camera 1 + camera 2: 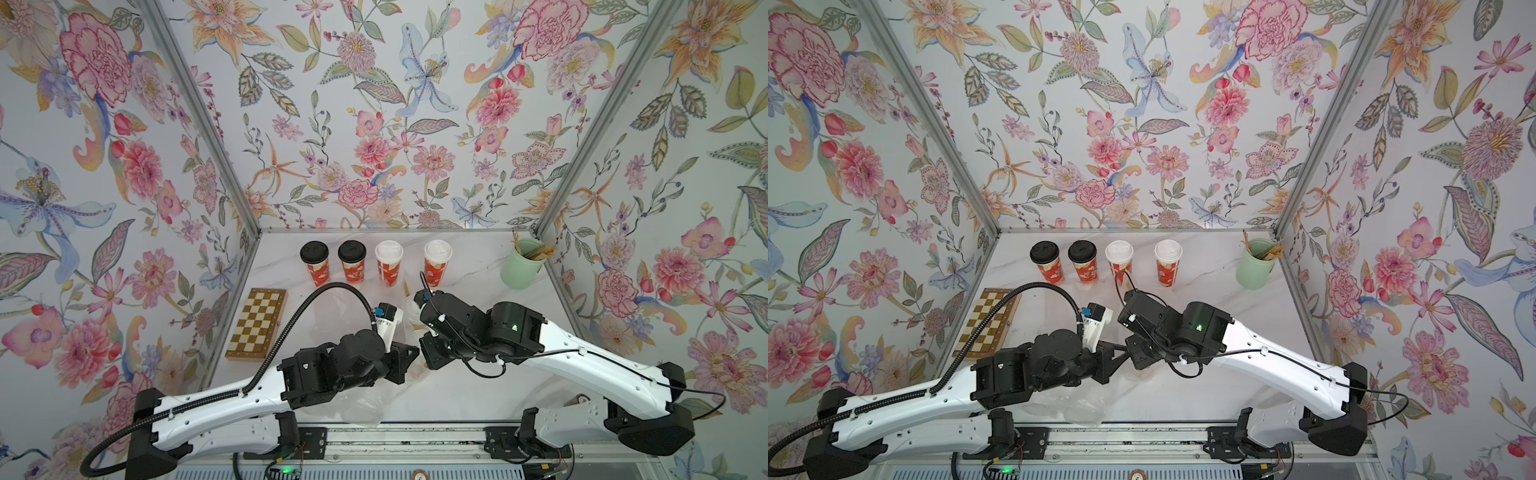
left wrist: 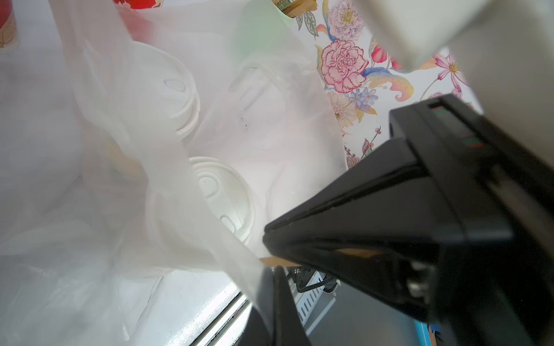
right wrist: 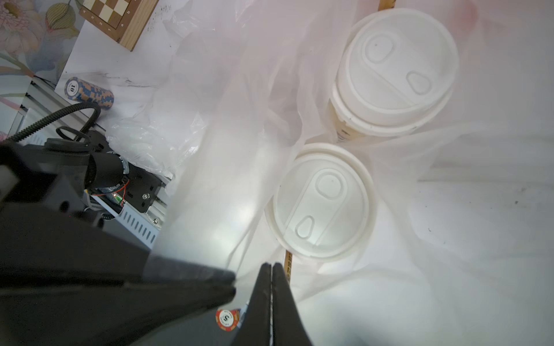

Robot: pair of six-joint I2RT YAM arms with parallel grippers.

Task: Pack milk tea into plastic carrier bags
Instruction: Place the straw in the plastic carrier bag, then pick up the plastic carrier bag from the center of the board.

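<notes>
Two white-lidded cups (image 3: 322, 200) upright inside transparent bag (image 3: 204, 194)

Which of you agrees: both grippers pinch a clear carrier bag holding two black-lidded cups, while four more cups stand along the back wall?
Not quite. The two cups in the plastic carrier bag wear white lids, not black; the right wrist view shows it. The rest stands.

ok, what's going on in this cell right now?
The left end effector and right end effector are each shut on the thin film of one plastic carrier bag, tips close together. Two white-lidded milk tea cups stand inside that bag. Four more cups, two black-lidded and two white-lidded, wait unpacked in a row at the back. Spare bags lie crumpled by the front edge.
</notes>
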